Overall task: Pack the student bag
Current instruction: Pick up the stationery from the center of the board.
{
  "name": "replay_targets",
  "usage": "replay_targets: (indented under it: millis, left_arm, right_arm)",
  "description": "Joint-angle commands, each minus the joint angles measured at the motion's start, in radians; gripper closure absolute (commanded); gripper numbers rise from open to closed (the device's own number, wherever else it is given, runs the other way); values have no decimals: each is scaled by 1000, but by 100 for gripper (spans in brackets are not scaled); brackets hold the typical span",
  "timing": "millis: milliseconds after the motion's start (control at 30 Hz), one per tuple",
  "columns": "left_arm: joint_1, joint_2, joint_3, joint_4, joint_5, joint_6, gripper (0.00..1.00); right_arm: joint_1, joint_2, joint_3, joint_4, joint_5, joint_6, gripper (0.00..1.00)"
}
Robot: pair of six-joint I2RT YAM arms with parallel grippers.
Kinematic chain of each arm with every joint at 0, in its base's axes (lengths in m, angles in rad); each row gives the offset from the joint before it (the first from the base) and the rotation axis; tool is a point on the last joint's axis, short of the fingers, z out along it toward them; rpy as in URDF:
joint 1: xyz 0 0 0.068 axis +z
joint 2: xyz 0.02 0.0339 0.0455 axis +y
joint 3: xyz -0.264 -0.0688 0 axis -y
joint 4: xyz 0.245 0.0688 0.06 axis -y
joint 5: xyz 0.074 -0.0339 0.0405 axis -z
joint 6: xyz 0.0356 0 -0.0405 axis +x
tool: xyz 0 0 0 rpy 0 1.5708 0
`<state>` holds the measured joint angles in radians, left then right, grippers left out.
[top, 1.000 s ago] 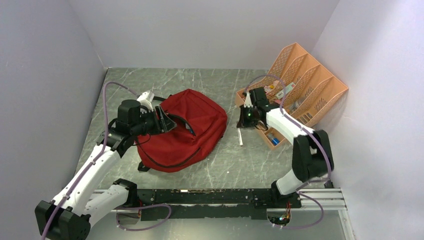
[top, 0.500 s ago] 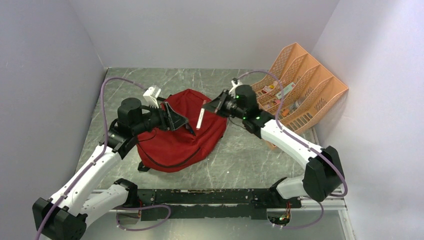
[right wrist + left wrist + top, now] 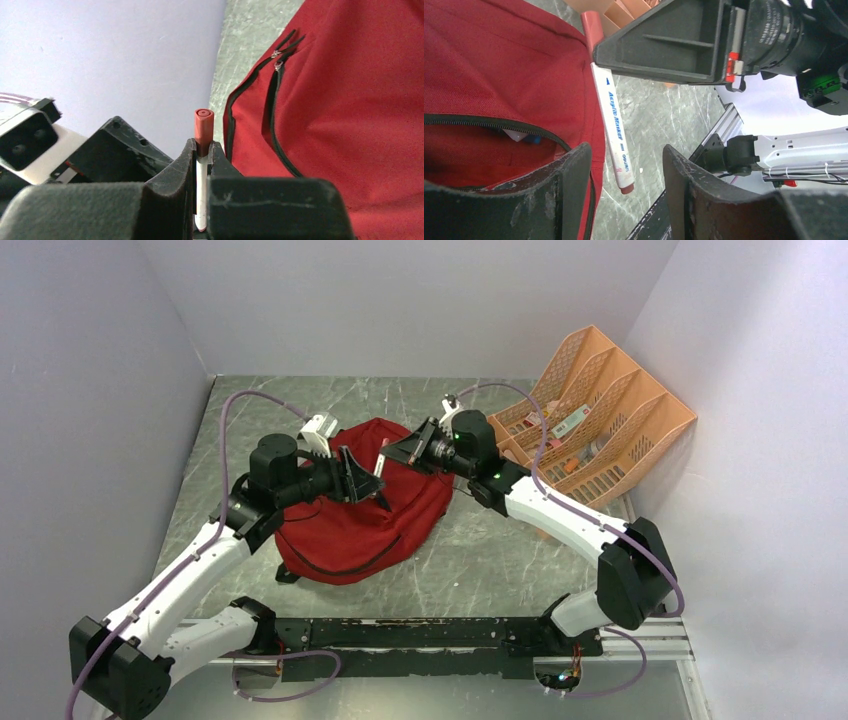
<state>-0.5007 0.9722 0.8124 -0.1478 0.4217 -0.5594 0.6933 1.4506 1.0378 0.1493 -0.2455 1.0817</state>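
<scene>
The student bag [image 3: 350, 525], dark red with black zips, lies on the table left of centre. My right gripper [image 3: 392, 456] is shut on a white marker with a red cap [image 3: 380, 464] and holds it over the bag's upper part. In the right wrist view the marker [image 3: 203, 125] is pinched between the jaws [image 3: 203, 150], beside the bag [image 3: 350, 125]. My left gripper [image 3: 362, 483] stands open facing it. In the left wrist view the marker [image 3: 613, 115] hangs just beyond my open left gripper [image 3: 624, 155], untouched. The bag's zip opening [image 3: 499, 131] gapes at the left.
A peach mesh desk organiser [image 3: 640, 430] with small items in its slots stands at the back right. White walls close in the table at left, back and right. A black rail [image 3: 420, 632] runs along the near edge.
My right arm swung left from the organiser, carrying the marker over the bag. My left gripper rose and shifted right toward it.
</scene>
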Motion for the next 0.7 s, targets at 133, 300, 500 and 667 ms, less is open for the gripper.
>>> replay_targets:
  millis: [133, 300, 500, 667]
  left_arm:
    - [-9, 25, 6, 24, -19, 16, 54]
    - [-8, 17, 8, 18, -30, 12, 74]
    - [-9, 1, -8, 16, -56, -3, 95]
    - [-8, 6, -17, 19, -76, -29, 95]
  right_arm:
    - [18, 35, 81, 59, -83, -4, 100]
    - [32, 29, 83, 47, -70, -37, 100]
    - [33, -9, 54, 36, -31, -91, 66]
    - [33, -48, 34, 12, 6, -146, 55]
